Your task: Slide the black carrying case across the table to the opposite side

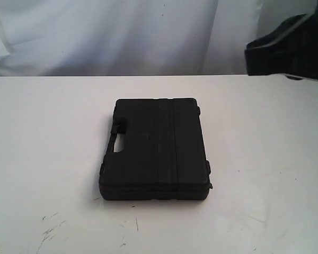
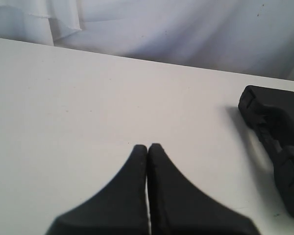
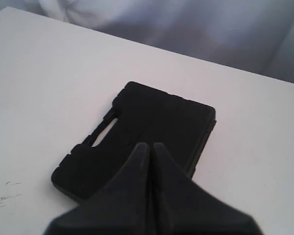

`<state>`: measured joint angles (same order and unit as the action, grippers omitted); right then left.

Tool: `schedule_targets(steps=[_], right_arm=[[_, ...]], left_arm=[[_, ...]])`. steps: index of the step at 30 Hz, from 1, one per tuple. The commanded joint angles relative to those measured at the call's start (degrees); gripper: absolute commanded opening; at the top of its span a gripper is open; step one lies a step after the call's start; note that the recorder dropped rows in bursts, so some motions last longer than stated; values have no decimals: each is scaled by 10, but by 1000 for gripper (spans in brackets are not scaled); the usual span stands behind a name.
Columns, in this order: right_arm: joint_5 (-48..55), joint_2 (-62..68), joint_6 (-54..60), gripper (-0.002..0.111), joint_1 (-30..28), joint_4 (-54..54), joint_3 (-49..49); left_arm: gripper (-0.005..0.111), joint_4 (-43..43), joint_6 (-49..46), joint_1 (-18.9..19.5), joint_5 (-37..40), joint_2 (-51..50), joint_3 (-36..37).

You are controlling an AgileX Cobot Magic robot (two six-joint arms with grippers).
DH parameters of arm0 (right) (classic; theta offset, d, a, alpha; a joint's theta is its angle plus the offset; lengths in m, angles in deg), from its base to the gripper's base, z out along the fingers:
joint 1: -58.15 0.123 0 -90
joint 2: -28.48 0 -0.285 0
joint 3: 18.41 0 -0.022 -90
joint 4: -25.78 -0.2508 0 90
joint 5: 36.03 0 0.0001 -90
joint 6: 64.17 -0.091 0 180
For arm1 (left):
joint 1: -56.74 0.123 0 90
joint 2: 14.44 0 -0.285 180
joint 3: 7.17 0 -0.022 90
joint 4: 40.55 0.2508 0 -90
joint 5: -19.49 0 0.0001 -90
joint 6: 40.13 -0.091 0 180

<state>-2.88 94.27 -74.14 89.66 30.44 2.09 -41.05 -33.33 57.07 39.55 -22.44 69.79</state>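
Observation:
The black carrying case lies flat near the middle of the white table, its handle slot facing left. In the left wrist view the case shows only at the frame's edge, well apart from my left gripper, whose fingers are pressed together over bare tabletop. My right gripper is shut too, held high to the right of the case with nothing between its fingers. It does not touch the lid. Part of the right arm is visible at the upper right of the exterior view.
White cloth hangs behind the table's far edge. Faint scuff marks mark the near left part of the tabletop. Bare table surface lies on both sides of the case.

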Motion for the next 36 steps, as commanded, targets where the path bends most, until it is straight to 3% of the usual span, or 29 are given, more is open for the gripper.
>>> schedule_targets(steps=[1, 11, 18, 25, 36], right_arm=[[-38, -54, -5, 0, -63, -15, 69], [-174, -267, -5, 0, -227, -52, 296], [-179, -438, -4, 0, -325, -47, 407], [-166, -547, 50, 0, -339, -47, 446], [-181, -580, 64, 0, -339, -50, 509]], left_arm=[[0, 0, 0, -3, -1, 2, 3], [0, 0, 2, -3, -1, 2, 3], [0, 0, 2, -3, -1, 2, 3], [0, 0, 1, -3, -1, 2, 3], [0, 0, 2, -3, -1, 2, 3]])
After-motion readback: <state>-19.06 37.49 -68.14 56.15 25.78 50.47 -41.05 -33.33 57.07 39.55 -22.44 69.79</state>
